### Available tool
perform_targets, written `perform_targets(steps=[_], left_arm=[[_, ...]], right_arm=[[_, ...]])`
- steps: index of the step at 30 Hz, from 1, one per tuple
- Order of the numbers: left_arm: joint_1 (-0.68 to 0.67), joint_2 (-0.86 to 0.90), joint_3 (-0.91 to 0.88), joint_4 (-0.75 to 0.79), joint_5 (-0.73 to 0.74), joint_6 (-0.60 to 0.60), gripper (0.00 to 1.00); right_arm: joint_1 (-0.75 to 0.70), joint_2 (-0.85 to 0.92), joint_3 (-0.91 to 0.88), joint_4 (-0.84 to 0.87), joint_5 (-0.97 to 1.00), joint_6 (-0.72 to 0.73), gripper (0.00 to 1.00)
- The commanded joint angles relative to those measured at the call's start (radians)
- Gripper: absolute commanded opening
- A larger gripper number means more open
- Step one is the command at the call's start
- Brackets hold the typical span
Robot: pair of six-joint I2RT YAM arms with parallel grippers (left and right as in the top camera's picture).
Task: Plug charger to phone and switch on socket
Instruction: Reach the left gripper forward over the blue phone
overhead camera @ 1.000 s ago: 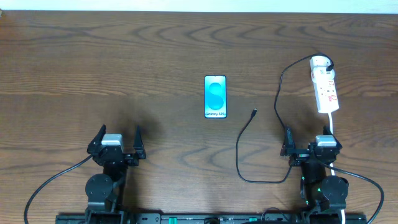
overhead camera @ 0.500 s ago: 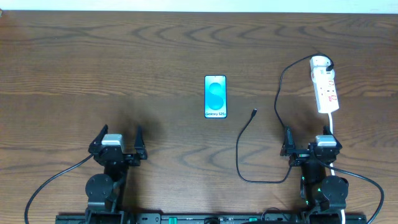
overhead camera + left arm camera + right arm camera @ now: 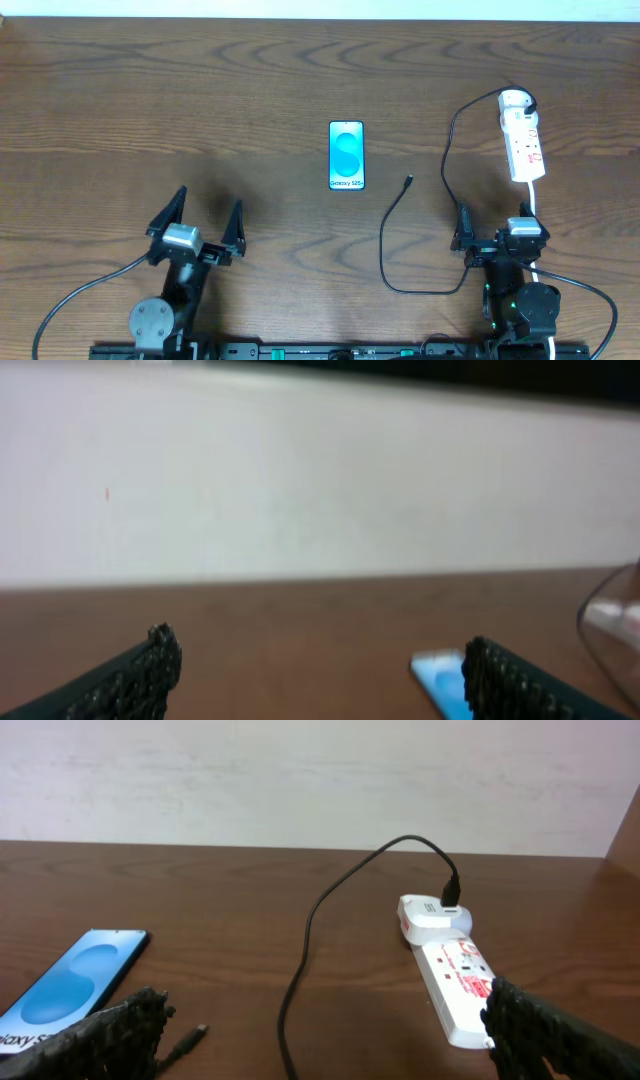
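Note:
The phone [image 3: 346,155] lies flat at mid-table, its blue-and-white screen up; it also shows in the right wrist view [image 3: 75,985] and as a blue corner in the left wrist view [image 3: 440,678]. The charger's black cable [image 3: 392,225] loops from its free connector tip [image 3: 409,181] round to the white socket strip [image 3: 523,136], where it is plugged in at the rounded end [image 3: 443,908]. The tip [image 3: 196,1035] lies loose, right of the phone. My left gripper [image 3: 197,215] is open and empty at the near left. My right gripper [image 3: 497,222] is open and empty, just near the socket strip.
The socket's white cord [image 3: 536,203] runs toward me past the right arm. The wooden table [image 3: 200,100] ends at a pale wall [image 3: 300,780] at the back.
My left gripper has moved forward and slightly right. The right arm, phone, cable and socket have not moved.

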Motion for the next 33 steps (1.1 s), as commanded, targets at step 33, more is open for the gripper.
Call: perform_targets(steps=[33], left_arm=[[-0.120, 1.227, 1.403, -1.299, 0.248, -0.152, 0.92]], right_arm=[[-0.008, -0.005, -0.002, -0.002, 0.011, 0.011, 0.99]])
